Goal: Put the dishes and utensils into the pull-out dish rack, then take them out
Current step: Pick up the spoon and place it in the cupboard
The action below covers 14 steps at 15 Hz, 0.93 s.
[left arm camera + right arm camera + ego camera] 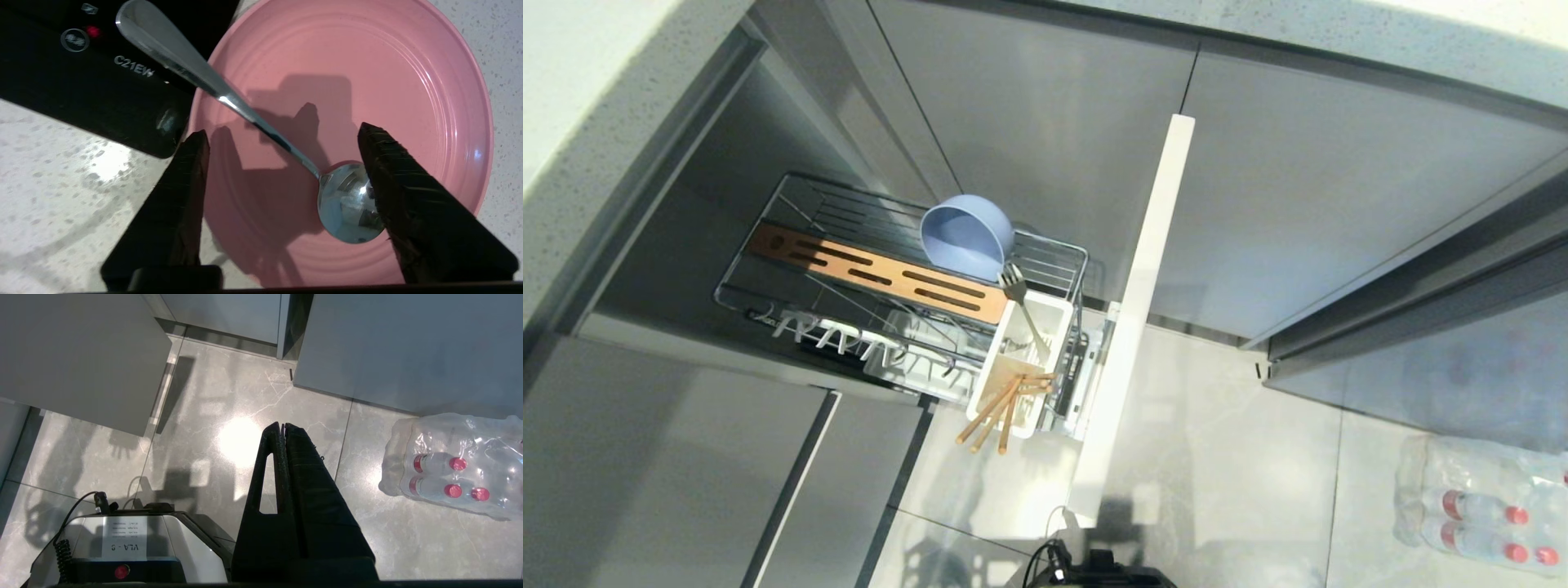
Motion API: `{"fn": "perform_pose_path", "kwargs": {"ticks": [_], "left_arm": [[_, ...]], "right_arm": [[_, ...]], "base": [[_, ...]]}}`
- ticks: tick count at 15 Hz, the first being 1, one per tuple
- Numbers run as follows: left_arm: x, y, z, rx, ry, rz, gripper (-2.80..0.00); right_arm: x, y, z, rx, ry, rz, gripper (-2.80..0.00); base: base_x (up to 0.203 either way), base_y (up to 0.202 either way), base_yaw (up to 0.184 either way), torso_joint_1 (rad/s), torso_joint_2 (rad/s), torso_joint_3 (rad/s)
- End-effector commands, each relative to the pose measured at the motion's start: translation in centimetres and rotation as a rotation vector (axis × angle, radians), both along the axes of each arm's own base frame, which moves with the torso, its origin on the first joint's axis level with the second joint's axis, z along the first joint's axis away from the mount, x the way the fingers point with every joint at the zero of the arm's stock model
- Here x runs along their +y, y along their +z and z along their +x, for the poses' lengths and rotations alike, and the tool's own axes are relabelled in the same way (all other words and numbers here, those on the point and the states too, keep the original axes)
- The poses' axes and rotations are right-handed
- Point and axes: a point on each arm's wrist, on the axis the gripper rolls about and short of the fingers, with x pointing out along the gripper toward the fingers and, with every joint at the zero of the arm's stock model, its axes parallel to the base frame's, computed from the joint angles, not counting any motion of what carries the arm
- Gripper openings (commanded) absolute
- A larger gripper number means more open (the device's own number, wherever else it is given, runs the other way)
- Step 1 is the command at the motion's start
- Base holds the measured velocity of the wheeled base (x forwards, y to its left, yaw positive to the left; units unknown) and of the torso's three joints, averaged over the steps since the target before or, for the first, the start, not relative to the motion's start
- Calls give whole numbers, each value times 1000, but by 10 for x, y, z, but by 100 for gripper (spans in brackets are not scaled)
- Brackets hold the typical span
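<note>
Left tool [282, 134] spread wide above the pink plate [408, 81], spoon [347, 204] lying between its fingers, touching neither

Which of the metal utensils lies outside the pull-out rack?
The shiny silver metal spoon: it lies across the salmon-pink round plate on the speckled counter, between the open left hand's fingers. The silver fork stands in the rack's white cup.
</note>
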Motion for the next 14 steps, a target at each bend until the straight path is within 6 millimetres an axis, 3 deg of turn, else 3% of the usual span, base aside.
{"fn": "perform_pose_path", "kwargs": {"ticks": [1,14], "left_arm": [[8,-4,4,4,4,-29,0],[39,-17,24,-22,-83,-119,0]], "right_arm": [[0,0,0,1,0,0,-280],[0,0,0,1,-1,0,-280]], "base": [[0,0,0,0,0,0],[0,0,0,0,0,0]]}}
